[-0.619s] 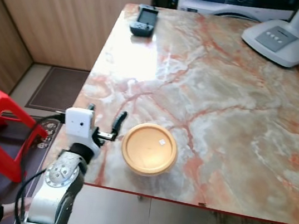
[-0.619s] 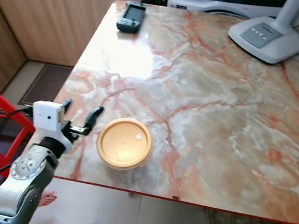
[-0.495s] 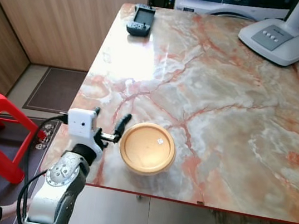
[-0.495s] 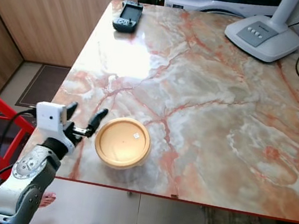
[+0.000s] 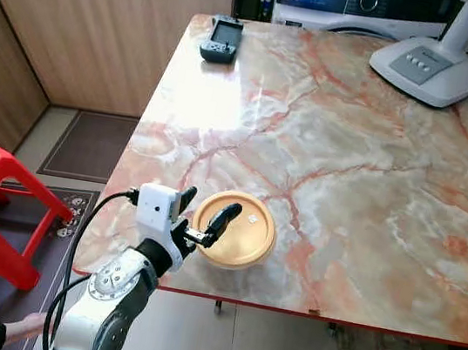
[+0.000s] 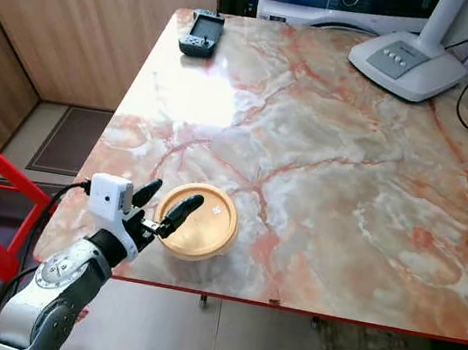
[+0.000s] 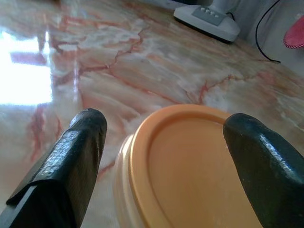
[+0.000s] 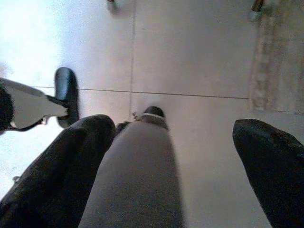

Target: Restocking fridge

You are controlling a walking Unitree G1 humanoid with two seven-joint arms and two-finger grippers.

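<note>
Orange-lidded and round, the food container (image 5: 231, 241) sits on the marble surface (image 5: 352, 149) close to its near edge, toward the robot's left corner. The left claw (image 5: 204, 217) reaches it with its fingers spread: one finger (image 5: 224, 219) lies over the lid's left part, the other (image 5: 186, 198) stands just off the container's left side, so the tub's rim sits between them without being pinched yet. In the left wrist view the lid (image 7: 190, 166) lies between both black fingers, with a pale translucent wall visible under its rim.

The main risk, as I judge it, is that closing here catches only the lid's edge and not the body. The lid overhangs the wall, so the fingers could slide off it, pry it loose, or tip the tub. Being so near the container's side of the surface edge, a shove toward the robot could push it off onto the floor. A wider, lower straddle around the wall looks safer.

The container is low and squat, its lid flat, matte, with a small pale sticker (image 5: 253, 221) near its far side. I cannot tell what it holds.

Far from the container, a handheld device (image 5: 222, 38) lies at the far left corner and a white lamp base (image 5: 428, 70) stands at the far right. The right claw (image 8: 175, 156) hangs spread above the tiled floor (image 8: 190, 61), idle
</note>
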